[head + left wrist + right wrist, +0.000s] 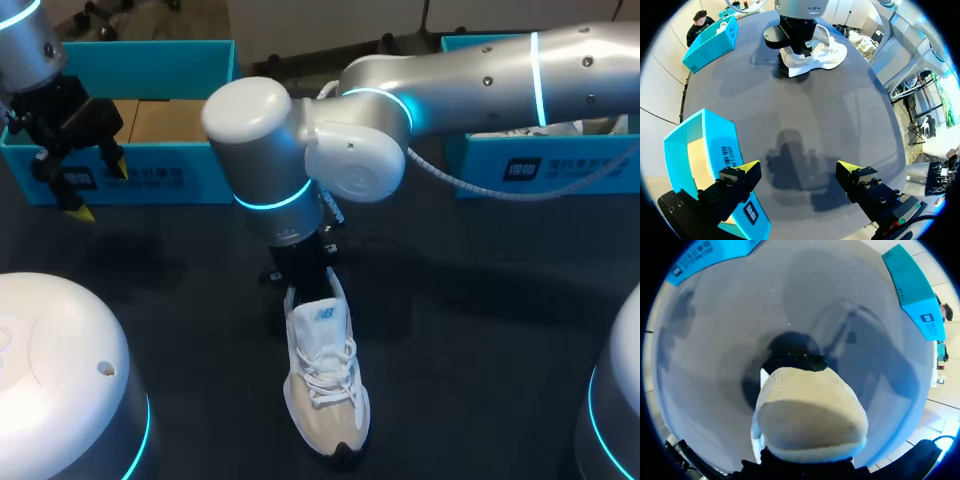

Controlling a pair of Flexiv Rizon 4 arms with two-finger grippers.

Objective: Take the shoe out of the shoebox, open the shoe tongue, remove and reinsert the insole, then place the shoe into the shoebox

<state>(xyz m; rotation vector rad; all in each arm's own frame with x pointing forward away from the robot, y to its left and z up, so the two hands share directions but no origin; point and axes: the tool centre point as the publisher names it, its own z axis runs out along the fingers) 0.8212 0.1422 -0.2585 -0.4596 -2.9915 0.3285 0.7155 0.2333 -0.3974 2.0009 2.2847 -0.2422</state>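
Upright on its dark sole near the middle of the table (480,330), outside both boxes: the shoe (325,385), white upper, white laces crossed up to a tongue with a small blue mark, beige suede over toe and heel (810,415), toe toward the robot. Right at its heel, from above, the right gripper (305,265); cannot tell whether it grips. Over the front wall of the left shoebox (190,60), the left gripper (100,192), spread wide, holding nothing. At the far right, well apart from the shoe, the right shoebox (540,165), likewise teal
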